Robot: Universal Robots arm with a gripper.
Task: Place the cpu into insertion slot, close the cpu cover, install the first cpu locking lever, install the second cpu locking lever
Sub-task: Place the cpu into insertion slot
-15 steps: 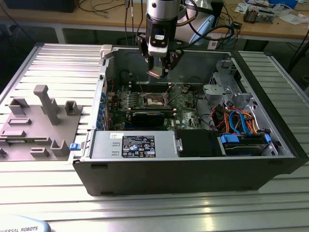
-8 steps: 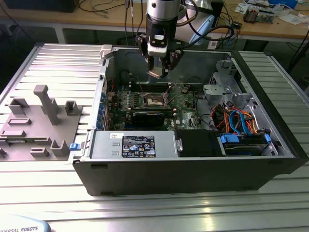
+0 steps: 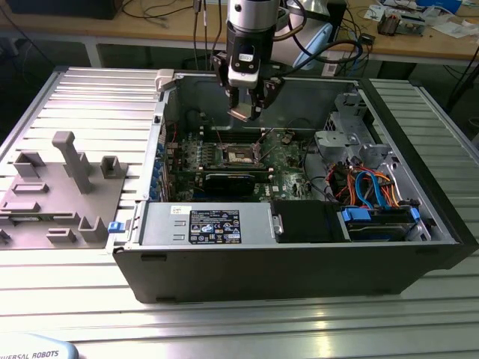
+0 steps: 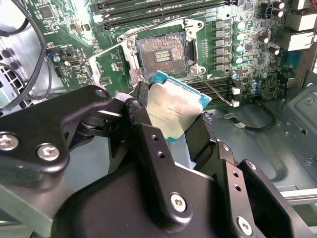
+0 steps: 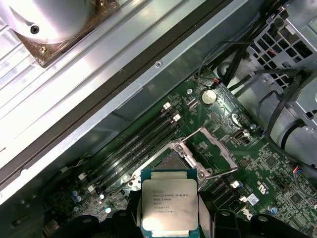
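A grey fixture tray (image 3: 52, 196) lay by the table's (image 3: 224, 329) left edge in the exterior view. Right of it, the open computer case (image 3: 299, 262) sat mid-table. Above the motherboard (image 3: 288, 161), near the case's rear wall, the gripper (image 3: 245, 111) hung with its jaws clamped on the cpu (image 3: 241, 114), clear of the board. Beneath it the insertion slot (image 3: 239, 155) stood bare, the cpu cover (image 5: 214, 148) swung open. Blue and orange cables (image 3: 370, 187) lay at the case's right end
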